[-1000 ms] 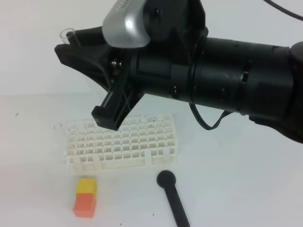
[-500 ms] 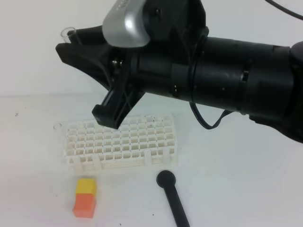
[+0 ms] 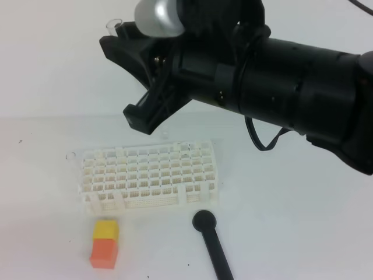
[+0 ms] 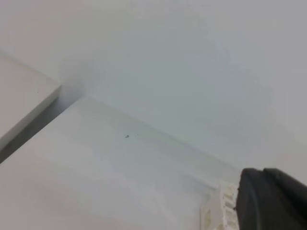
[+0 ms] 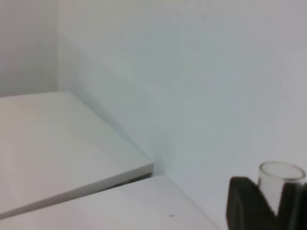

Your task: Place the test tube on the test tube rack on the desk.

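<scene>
Test tube (image 3: pixel 113 25) clamped in right gripper (image 3: pixel 125 76) above test tube rack (image 3: pixel 149 175), holes unfilled, left gripper (image 4: pixel 271 201) closed

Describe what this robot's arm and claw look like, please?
The right arm is a thick, matte black cylinder built from ringed segments. A rounded silver-grey camera housing sits on top near the wrist, and a thin black cable loops underneath. Its right claw has two flat, angular black fingers. The left claw shows only as a black edge.

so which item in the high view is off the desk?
Only the test tube, clamped in the right end effector. The test tube rack, two-tone block and black rod rest on it.
</scene>
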Tool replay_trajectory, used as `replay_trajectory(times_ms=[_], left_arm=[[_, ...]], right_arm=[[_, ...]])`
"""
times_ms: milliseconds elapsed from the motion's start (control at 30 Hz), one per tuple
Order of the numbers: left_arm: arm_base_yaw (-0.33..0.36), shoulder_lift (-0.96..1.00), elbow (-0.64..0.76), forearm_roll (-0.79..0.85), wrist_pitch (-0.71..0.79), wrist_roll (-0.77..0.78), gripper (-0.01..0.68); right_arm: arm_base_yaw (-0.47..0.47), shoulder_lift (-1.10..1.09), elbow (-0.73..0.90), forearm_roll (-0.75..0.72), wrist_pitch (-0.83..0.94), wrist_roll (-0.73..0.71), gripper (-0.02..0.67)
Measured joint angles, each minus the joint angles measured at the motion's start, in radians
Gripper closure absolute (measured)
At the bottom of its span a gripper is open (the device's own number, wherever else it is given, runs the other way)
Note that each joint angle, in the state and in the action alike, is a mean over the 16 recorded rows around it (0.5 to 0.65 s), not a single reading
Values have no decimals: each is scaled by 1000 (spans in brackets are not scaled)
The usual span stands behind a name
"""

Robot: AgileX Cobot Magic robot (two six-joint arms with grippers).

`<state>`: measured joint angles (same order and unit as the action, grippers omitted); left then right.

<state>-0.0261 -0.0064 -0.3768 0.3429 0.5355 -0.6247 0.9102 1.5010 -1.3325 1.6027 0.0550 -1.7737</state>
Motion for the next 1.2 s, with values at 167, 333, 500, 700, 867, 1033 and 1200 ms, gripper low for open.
replay_trajectory(times_ms=[167,333,500,700,867,1033,1200], left_arm=[[0,0,0,0,1,-3,674],[0,0,6,0,14,-6,674],[-1,0,40,16,5,-9,674],[-1,0,127,50,-44,-10,674],[-2,0,228,79,-135,-10,674],[-2,0,312,91,-226,-10,674],[-2,1,361,90,-275,-10,674]], right_arm=[[10,0,0,-344,-28,396,525],[38,7,0,-793,-90,863,525],[70,43,0,-1159,-226,1242,525],[101,140,0,-1295,-448,1377,525],[112,256,0,-1285,-626,1407,525],[123,371,0,-1282,-756,1438,525],[133,465,0,-1288,-844,1474,526]])
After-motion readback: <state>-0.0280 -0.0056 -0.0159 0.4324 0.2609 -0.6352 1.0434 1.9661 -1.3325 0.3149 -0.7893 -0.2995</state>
